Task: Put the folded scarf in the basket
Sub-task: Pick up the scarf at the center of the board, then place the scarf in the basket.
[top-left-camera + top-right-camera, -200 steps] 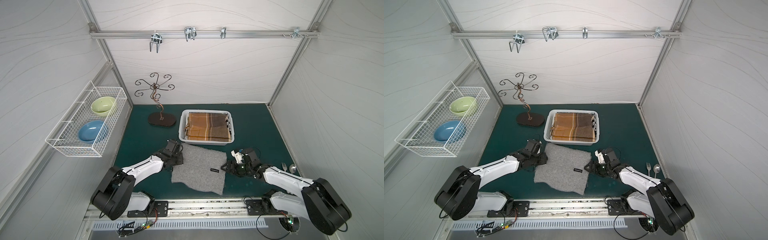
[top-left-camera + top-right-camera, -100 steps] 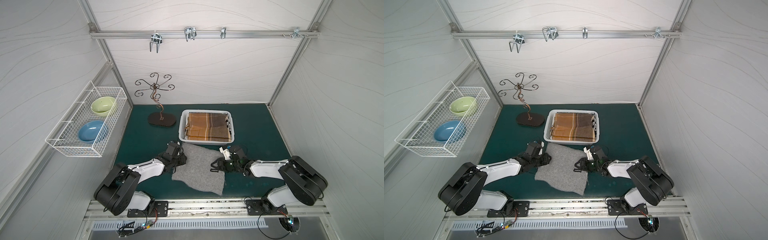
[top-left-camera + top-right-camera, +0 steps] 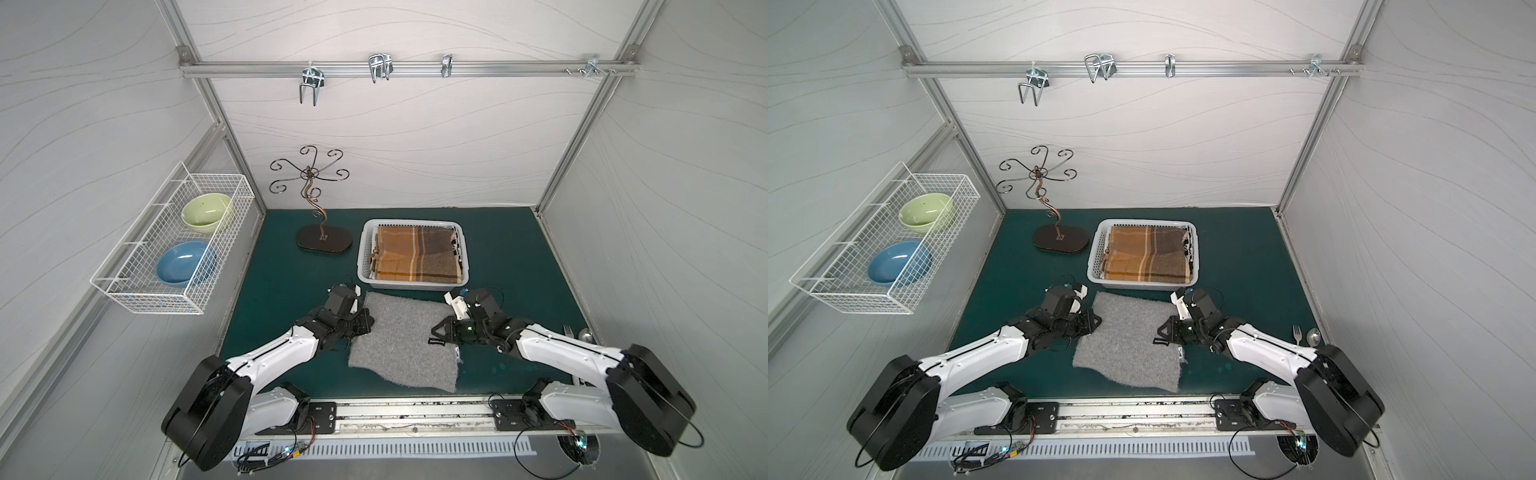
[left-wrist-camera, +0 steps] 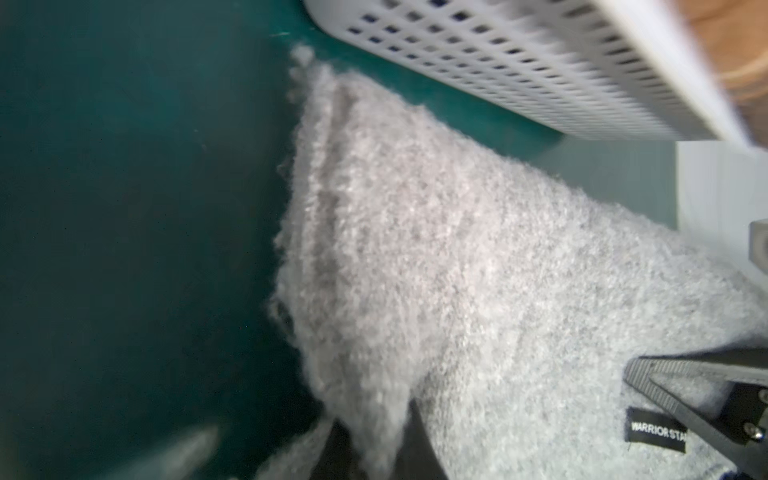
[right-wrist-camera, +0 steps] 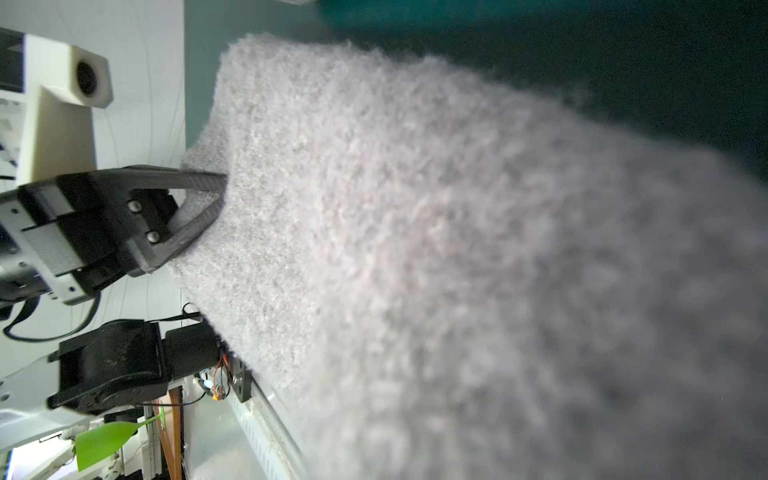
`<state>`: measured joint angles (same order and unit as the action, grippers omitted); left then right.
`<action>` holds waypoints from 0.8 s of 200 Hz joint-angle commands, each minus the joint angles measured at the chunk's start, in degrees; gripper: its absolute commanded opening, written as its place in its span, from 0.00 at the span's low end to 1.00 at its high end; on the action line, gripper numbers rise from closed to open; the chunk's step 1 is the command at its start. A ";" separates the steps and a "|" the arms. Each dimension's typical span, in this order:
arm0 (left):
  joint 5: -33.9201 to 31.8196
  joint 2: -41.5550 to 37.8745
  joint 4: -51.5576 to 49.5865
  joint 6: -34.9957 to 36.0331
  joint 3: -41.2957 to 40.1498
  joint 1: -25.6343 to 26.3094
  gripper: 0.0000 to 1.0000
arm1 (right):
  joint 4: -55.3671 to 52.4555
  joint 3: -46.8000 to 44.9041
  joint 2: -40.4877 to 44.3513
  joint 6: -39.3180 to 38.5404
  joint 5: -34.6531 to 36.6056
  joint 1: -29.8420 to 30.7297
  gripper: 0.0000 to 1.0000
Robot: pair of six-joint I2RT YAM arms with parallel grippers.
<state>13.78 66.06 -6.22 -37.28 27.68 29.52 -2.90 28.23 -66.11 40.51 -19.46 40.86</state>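
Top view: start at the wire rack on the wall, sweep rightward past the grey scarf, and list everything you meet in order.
wire rack → left hand → grey scarf → right hand → fork → spoon

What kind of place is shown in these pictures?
Probably a robot test cell dressed as a home corner: white walls on an aluminium frame, a left arm and right arm on a rail, and a wire rack holding a green bowl and blue bowl.
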 commanded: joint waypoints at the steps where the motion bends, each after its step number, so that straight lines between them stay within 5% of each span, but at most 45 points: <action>1: 1.64 -3.91 -3.58 -0.99 3.81 0.45 0.00 | -10.78 4.04 5.08 -2.68 0.65 0.04 0.05; 80: 0.56 -9.66 -15.08 -0.89 18.33 0.84 0.00 | -27.96 24.41 7.53 -9.31 -3.61 -1.79 0.04; 160: 0.46 1.36 -21.34 2.56 42.25 0.20 0.00 | -37.23 48.75 -3.63 -16.65 -14.13 -11.46 0.04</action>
<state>14.57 63.68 -26.35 -37.50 63.33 30.11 -36.82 71.16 -66.48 27.94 -28.84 31.94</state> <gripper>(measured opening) 0.096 0.142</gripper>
